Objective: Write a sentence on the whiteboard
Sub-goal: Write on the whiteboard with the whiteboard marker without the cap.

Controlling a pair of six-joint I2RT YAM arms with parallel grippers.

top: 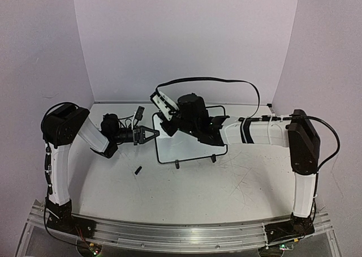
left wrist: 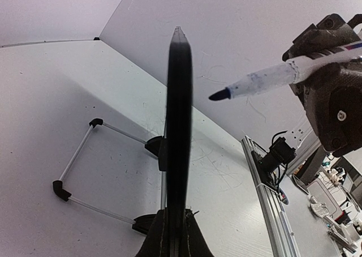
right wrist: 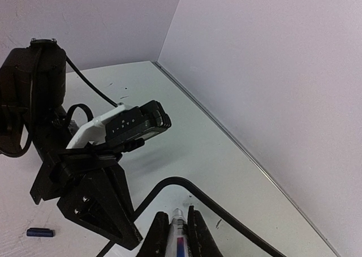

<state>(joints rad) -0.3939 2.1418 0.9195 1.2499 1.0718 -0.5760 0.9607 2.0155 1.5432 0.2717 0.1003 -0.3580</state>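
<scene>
A thin, black-framed, white rectangular whiteboard [top: 189,149] stands on the scuffed white desk [top: 226,195]. It rests on its two small black feet [top: 177,165], and its wire stand [left wrist: 75,155] is splayed out behind its back face. In the left wrist view the whiteboard [left wrist: 179,127] shows edge-on, as a dark upright blade.

The left arm's fingers [top: 153,135] are closed tight on the whiteboard's left edge, with the frame pinched between them. In their own camera these left fingers [left wrist: 172,240] sit at the foot of that dark edge.

The right arm reaches over the whiteboard from its right side and hides the upper part of its face in the top view. The strip of face showing below the arm is plain white; what lies under the arm cannot be told.

The right arm's fingers [right wrist: 176,214] are clamped on a white-barrelled marker [right wrist: 177,240] with a dark blue tip. Seen from the left wrist, the marker [left wrist: 266,78] juts out of the right fingers [left wrist: 308,67] on the whiteboard's front side, opposite the stand. Its tip points at the whiteboard, close to it, with a gap visible between them.

A small dark blue cylinder [top: 137,170] lies on the desk near the whiteboard's near left corner, apart from it and touching nothing else. It also shows at the lower left of the right wrist view, where the cylinder [right wrist: 39,232] lies on its side.
</scene>
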